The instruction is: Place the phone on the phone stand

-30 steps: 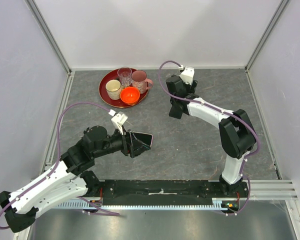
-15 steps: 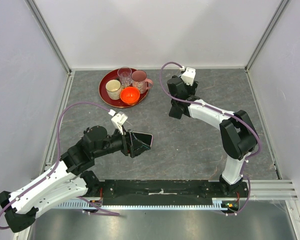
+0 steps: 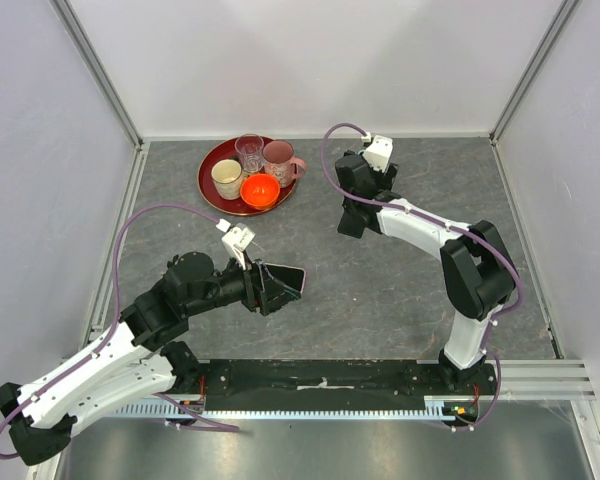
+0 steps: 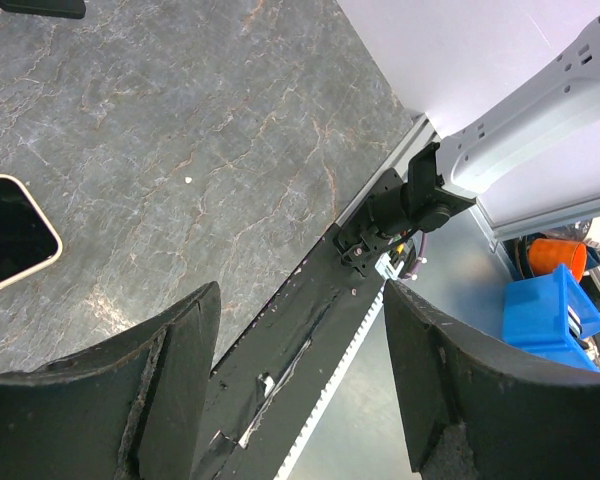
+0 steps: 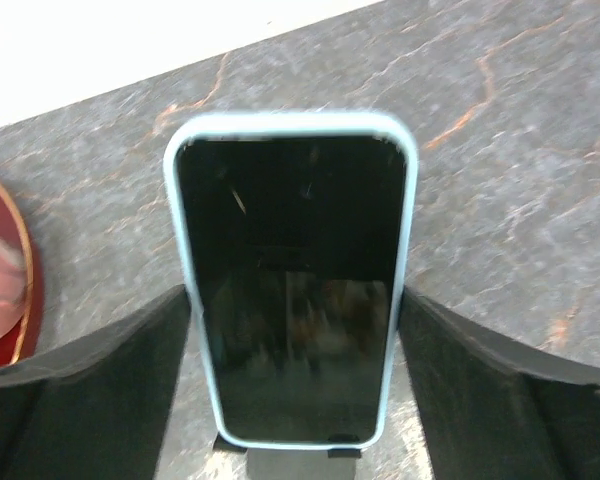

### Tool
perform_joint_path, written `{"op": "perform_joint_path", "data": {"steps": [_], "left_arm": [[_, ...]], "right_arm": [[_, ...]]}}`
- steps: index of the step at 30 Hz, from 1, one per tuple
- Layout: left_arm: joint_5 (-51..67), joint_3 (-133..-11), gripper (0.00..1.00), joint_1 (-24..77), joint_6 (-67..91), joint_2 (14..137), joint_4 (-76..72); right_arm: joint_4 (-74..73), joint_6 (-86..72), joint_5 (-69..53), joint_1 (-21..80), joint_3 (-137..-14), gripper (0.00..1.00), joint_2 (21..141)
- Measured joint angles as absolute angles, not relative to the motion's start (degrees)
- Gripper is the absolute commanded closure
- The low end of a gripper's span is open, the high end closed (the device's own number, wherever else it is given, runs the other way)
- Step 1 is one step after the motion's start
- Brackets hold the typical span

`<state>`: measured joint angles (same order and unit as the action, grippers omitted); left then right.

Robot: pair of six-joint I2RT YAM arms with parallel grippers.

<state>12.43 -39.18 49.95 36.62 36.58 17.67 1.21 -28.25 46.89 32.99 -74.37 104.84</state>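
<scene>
- The phone (image 5: 292,280), in a pale blue case, is seen upright with its dark screen toward the right wrist camera. It is over the grey surface (image 5: 500,150) toward the far side, to the right of the red tray (image 3: 204,185).
- It is flanked by the right claw (image 5: 295,300), whose fingers lie against its two long edges with no gap to be seen. The claw is judged to be opening to let it go.
- A dark piece (image 5: 242,447) is glimpsed under its lower edge. This may be the stand, but that cannot be told.
- The left claw (image 4: 300,295) is spread wide with nothing between its fingers, near a second phone (image 4: 10,235), cream-edged, that lies flat on the surface.
- The grip is being eased on smooth, rounded case edges, so the phone could slide or twist if the lower edge is not well seated.
- If the phone were let go off-centre or tilted, the stand could be pushed over, or the phone could be dropped flat.
- The cups on the tray could be struck if the right arm were swung wide toward them.
</scene>
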Motion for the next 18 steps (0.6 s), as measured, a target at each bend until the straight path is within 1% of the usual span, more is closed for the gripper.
{"op": "perform_joint_path", "data": {"steps": [11, 15, 18], "left_arm": [[12.4, -39.2, 0.27, 50.0, 36.6, 36.6, 17.7], [11.8, -39.2, 0.27, 50.0, 36.6, 36.2, 18.5], [10.4, -39.5, 0.27, 50.0, 36.6, 35.7, 20.6]], "right_arm": [[-8.6, -29.3, 42.3, 34.3, -74.4, 0.02, 100.2], [-11.5, -29.0, 40.5, 34.3, -72.9, 0.02, 94.4], [-12.1, -28.5, 38.0, 34.3, -67.7, 0.02, 86.3]]}}
